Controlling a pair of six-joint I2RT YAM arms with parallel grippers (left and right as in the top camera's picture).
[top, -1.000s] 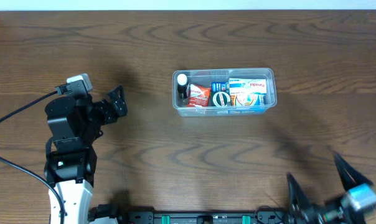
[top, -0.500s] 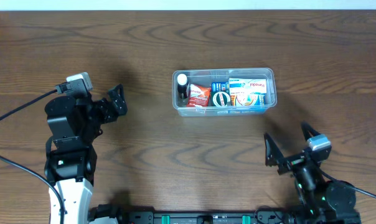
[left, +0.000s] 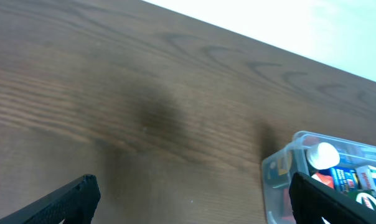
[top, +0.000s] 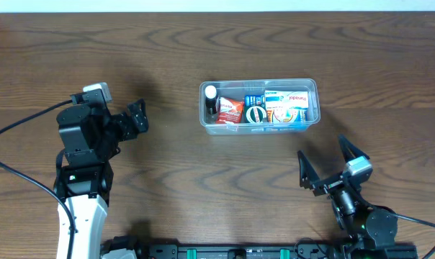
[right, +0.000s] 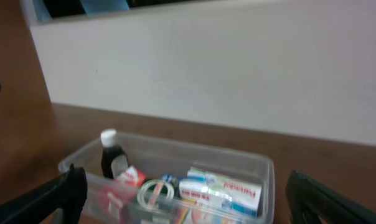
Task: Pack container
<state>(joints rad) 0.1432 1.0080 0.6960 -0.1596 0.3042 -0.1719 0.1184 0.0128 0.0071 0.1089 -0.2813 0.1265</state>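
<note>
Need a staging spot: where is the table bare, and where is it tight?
The table is bare between the left gripper and the container, behind the container to the far edge, and between it and the right gripper. Tight only inside the container, filled nearly wall to wall.

open table [top: 203, 165] lies on every side of the container [top: 317, 101]; small items [top: 275, 109] crowd its interior.

There was one container [top: 316, 101] on one desk [top: 203, 180]. It had one dark bottle [top: 212, 104], one red packet [top: 230, 110], one round roll [top: 256, 114] and some boxes [top: 297, 99], too crowded to count. Two hands were there: the left hand [top: 137, 119] and the right hand [top: 323, 150].
</note>
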